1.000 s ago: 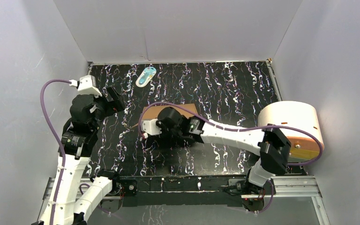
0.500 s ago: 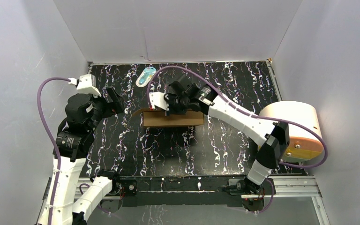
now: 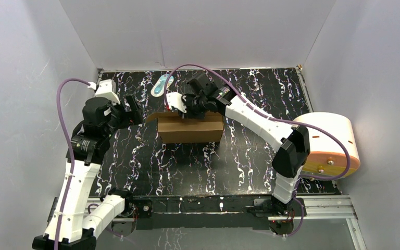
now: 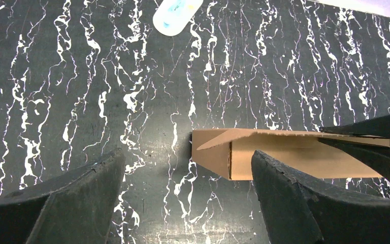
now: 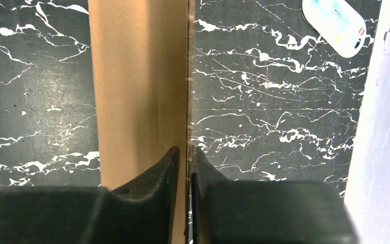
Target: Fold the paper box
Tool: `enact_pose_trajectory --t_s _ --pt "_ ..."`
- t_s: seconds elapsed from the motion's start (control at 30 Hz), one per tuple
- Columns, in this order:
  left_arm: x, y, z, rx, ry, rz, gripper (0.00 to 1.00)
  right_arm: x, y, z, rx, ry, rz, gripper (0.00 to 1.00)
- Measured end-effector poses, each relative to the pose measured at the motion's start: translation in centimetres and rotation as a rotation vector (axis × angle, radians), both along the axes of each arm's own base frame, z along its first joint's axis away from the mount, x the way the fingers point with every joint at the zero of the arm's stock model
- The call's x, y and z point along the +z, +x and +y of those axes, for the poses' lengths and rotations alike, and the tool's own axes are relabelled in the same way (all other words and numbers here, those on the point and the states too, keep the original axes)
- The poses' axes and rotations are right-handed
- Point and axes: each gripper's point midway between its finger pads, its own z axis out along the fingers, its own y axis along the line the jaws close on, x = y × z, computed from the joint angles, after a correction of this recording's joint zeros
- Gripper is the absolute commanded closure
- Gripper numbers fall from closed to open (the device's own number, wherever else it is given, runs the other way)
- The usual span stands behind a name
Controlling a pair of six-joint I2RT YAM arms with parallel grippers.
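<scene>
Mid-fold, frame centre: right end effector [image 5: 186,150] pinches paper box [image 3: 190,130] rear wall; left end effector [image 4: 187,152] spread, likely presses left flap next.

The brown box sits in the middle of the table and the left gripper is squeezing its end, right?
Not squeezing: the left wrist view shows the left gripper wide open near the end of the paper box. The rest is right.

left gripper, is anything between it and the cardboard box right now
Nothing visible. Only bare table lies between the open left gripper and the box. The right gripper sits at the back edge of the box, and the small oval item lies farther back, off that line.
</scene>
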Motion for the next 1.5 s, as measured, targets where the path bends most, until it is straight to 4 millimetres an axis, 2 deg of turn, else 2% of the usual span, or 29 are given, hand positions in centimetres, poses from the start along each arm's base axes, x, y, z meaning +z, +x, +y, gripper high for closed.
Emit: enact_pose_trajectory --t_s 0.37,0.47,0.53,0.73,0.87,0.97,1.07,1.13,1.33,1.5 --pt "-3.1 1.8 -0.5 -0.018 0.027 0.093 0.08 0.8 1.0 0.9 -0.012 0.045 -0.036 0.55" --pt "-3.4 2.0 -0.6 -0.022 0.031 0.102 0.08 1.4 1.6 1.1 -0.037 0.072 -0.062 0.42" --pt "-3.6 2.2 -0.6 -0.026 0.039 0.106 0.08 1.9 1.8 0.7 -0.070 0.088 -0.083 0.38" --pt "-4.3 2.7 -0.5 -0.042 0.073 0.123 0.08 4.7 2.0 -2.5 -0.232 0.160 -0.167 0.31" --pt "-5.1 3.3 -0.5 -0.058 0.103 0.148 0.08 6.7 2.5 -6.4 -0.399 0.237 -0.176 0.30" --pt "-5.6 3.7 -0.7 -0.077 0.116 0.161 0.08 7.4 3.2 -9.6 -0.524 0.288 -0.150 0.30" --pt "-5.9 4.1 -0.9 -0.098 0.126 0.169 0.09 7.1 3.7 -12.4 -0.641 0.322 -0.109 0.32" --pt "-6.2 4.2 -1.1 -0.112 0.131 0.178 0.09 6.5 3.5 -13.4 -0.692 0.333 -0.079 0.33" --pt "-6.5 5.2 -2.2 -0.166 0.121 0.192 0.11 3.1 2.3 -14.9 -0.782 0.317 0.015 0.40" --pt "-6.9 6.3 -2.9 -0.199 0.115 0.200 0.13 2.1 2.4 -15.5 -0.827 0.322 0.048 0.49"
